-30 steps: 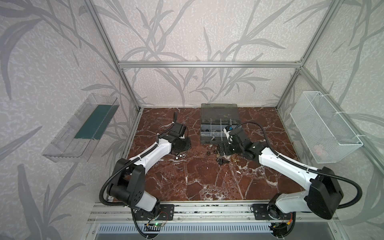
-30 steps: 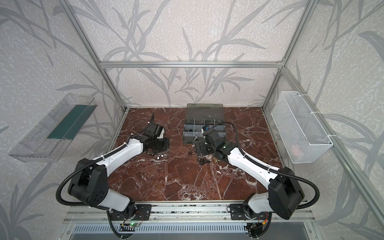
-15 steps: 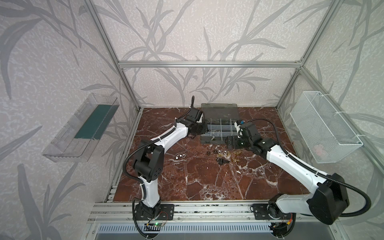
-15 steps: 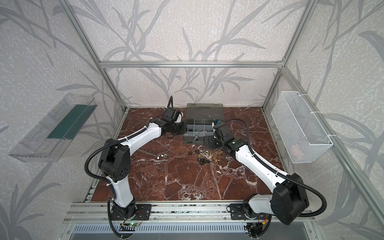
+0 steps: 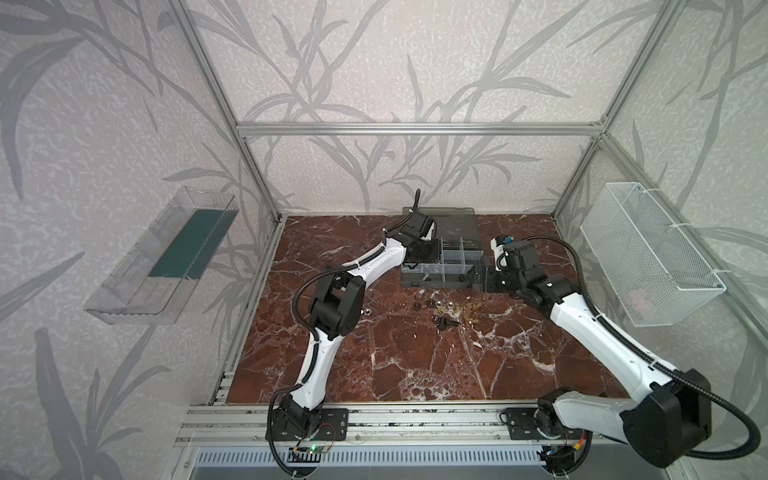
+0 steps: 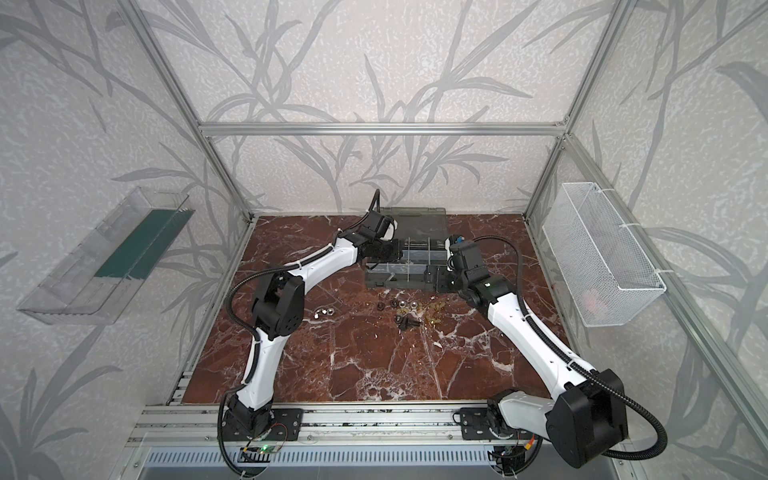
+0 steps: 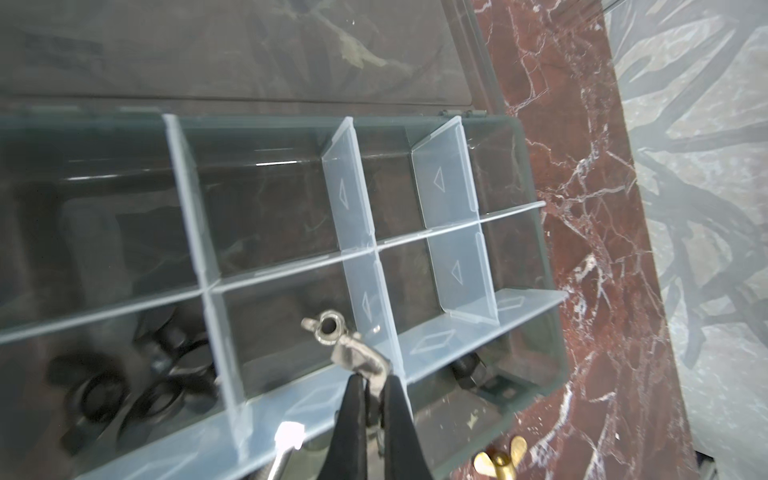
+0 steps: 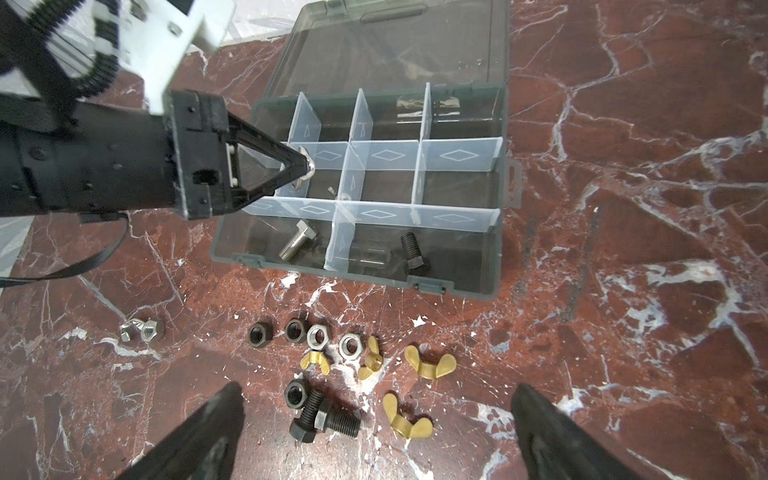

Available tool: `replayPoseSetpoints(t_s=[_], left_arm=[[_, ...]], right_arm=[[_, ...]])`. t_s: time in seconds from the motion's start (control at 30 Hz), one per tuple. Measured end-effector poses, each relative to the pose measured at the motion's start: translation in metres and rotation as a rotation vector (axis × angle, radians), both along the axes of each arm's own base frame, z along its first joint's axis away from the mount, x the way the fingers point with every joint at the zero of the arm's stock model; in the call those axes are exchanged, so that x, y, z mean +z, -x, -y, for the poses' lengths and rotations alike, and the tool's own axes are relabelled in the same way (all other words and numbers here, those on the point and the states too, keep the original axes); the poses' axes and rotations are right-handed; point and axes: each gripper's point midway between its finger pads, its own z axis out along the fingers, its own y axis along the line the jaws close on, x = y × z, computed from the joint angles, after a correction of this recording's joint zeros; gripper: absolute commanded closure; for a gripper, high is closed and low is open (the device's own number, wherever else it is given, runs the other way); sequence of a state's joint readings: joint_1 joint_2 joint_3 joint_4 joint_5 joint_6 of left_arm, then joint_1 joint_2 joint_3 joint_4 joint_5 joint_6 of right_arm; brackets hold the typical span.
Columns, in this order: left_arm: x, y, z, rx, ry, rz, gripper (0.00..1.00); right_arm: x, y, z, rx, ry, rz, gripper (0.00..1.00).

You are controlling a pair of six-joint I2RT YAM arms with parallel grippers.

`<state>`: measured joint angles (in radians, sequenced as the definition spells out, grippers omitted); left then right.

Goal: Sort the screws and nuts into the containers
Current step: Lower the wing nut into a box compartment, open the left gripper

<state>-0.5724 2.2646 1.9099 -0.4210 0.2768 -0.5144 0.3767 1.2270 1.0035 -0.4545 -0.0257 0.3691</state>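
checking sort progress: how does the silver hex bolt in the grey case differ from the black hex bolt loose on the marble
Colour: the shiny silver hex bolt is bright metal, the black hex bolt dark. Place: the silver one lies in a front compartment of the dark grey organiser case, the black one loose on the marble table. Both lie flat.
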Motion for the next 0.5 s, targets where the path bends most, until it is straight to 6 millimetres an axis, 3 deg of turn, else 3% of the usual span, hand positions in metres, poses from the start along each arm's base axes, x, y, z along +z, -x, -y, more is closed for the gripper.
replayPoseSetpoints(t_s=[0.27,0.5], left_arm=[[-0.026,-0.007,0.001,0.010,-0.051,-0.027,1.00],[-0.033,-0.007,-0.004,0.011,-0.086,-0.036,0.70]], right_arm=[[-0.013,0.005,0.005,-0.004,-0.003,-0.036,0.01],[-0.015,0.007,0.004,0.005,-0.011,-0.045,0.01]])
